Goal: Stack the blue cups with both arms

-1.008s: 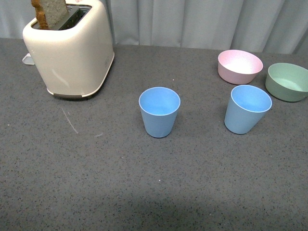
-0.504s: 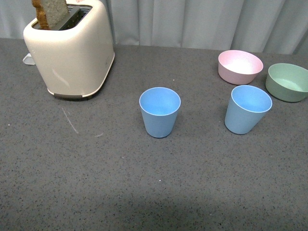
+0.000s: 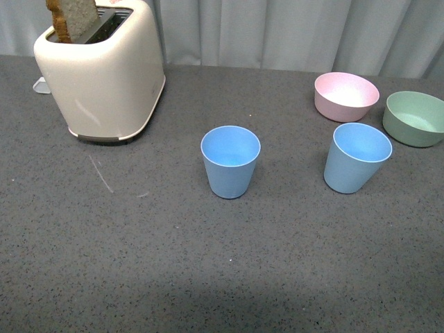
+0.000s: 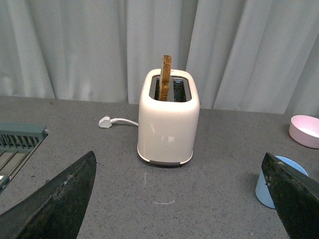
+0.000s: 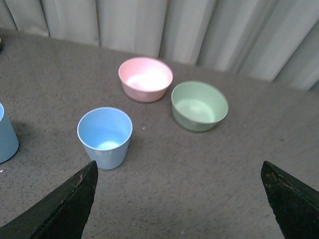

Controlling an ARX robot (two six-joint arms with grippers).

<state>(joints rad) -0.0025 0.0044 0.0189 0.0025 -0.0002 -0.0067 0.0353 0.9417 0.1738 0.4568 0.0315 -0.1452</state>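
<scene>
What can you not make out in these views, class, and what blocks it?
Front view: neither arm shows; the top edge cuts the bread slice.
Left wrist view: one of the left fingers hides part of the middle blue cup.
Right wrist view: the frame edge cuts that cup.

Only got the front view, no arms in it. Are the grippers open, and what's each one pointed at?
Observer: Left gripper is wide open, and its camera faces the toaster.
Operator: Right one?
Observer: Right gripper is wide open too. The right blue cup stands ahead of it, off-centre in the opening.
Operator: Anything outside my frame near the toaster?
Observer: A green slatted rack sits off to the toaster's side.
</scene>
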